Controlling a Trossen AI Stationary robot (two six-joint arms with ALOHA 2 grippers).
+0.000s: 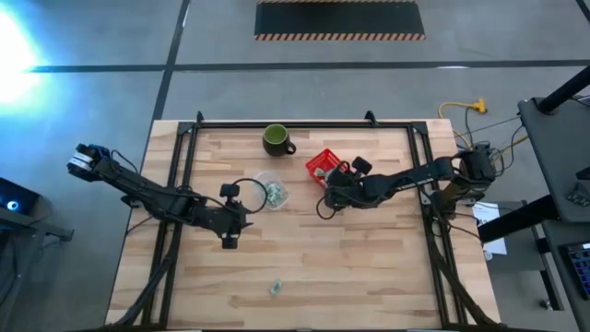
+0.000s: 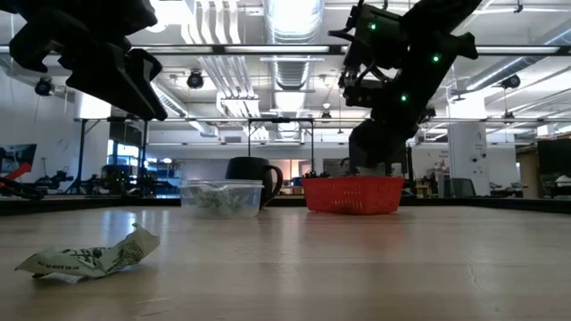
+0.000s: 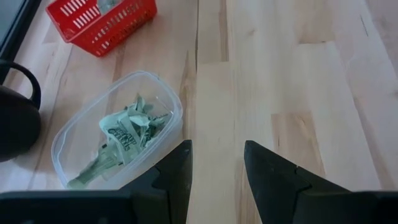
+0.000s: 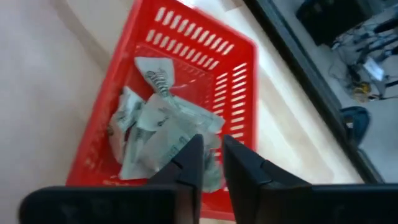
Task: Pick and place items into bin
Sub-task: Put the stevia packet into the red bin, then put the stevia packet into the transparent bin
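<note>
The bin is a red slotted basket [image 1: 323, 166] [image 4: 186, 81] at the table's far middle, with several pale green-and-white crumpled items [image 4: 163, 127] lying in it. My right gripper [image 4: 211, 163] [image 1: 332, 189] hangs slanting down over the basket's near side, its fingers a narrow gap apart. A clear plastic tub [image 3: 118, 134] [image 1: 272, 192] holds more items [image 3: 127, 130]. My left gripper [image 3: 217, 168] [image 1: 241, 219] stands open above bare wood beside the tub, with nothing between its fingers. One item [image 1: 275, 289] [image 2: 89, 259] lies flat near the table's front edge. My right gripper has its fingertips [image 4: 189, 158] just over the heap of items in the basket, coming slanting from above. A pale item [image 4: 212, 177] shows through the gap below the tips; whether the fingers touch it I cannot tell.
A dark green mug [image 1: 277, 140] [image 2: 252, 174] stands upright at the far edge, left of the basket and behind the tub. The wood in the middle and at the near right of the table [image 1: 369, 267] is bare. A black frame [image 1: 304, 123] runs along the table's sides.
</note>
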